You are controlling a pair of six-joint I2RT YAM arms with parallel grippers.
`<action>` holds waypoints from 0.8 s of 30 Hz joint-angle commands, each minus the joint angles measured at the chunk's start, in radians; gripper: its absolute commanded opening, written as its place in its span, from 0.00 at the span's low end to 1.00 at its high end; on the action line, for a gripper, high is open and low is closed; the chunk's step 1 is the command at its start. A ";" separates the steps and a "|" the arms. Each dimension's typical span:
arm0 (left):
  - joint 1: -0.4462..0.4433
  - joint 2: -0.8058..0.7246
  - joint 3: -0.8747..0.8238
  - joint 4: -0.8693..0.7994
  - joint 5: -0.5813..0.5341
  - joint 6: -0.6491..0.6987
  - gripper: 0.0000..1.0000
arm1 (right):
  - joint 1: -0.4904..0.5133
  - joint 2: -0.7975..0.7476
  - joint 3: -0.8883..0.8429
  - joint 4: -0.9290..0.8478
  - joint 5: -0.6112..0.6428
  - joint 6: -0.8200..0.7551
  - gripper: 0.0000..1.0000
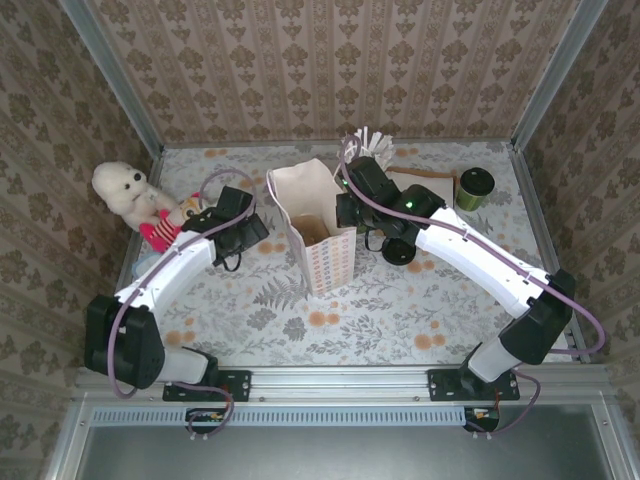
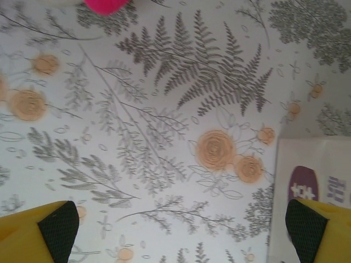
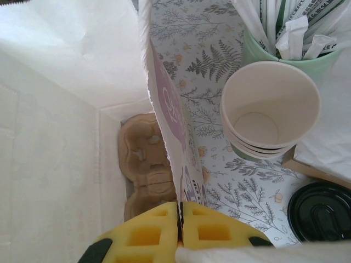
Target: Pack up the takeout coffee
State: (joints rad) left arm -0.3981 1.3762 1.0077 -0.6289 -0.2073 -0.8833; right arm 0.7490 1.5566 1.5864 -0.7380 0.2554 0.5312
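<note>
The takeout coffee (image 1: 476, 186), an olive-green cup with a black lid, stands at the back right of the table, apart from both arms. A white paper bag (image 1: 315, 230) stands open in the middle. My right gripper (image 1: 345, 205) is at the bag's right rim. In the right wrist view it (image 3: 180, 219) is shut on the bag's edge (image 3: 164, 109), and a brown pulp cup carrier (image 3: 145, 164) lies on the bag's bottom. My left gripper (image 1: 245, 235) hovers left of the bag. Its jaws (image 2: 181, 241) stand wide open over the bare tablecloth, with the bag's side (image 2: 312, 181) next to the right finger.
A stack of cream paper cups (image 3: 271, 109) and a mint holder of straws (image 3: 285, 27) stand just right of the bag. A black lid (image 3: 321, 211) lies by white napkins. A white plush toy (image 1: 125, 190) sits at the left edge. Wallpapered walls enclose the table.
</note>
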 commanded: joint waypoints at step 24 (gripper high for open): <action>0.105 0.251 0.198 0.146 0.204 0.080 1.00 | 0.024 0.102 0.123 0.048 -0.027 0.120 0.17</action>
State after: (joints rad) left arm -0.3000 1.6009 1.1774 -0.4736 -0.0280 -0.8360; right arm 0.7685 1.6672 1.6840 -0.7052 0.2211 0.6495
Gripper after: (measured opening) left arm 0.992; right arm 0.166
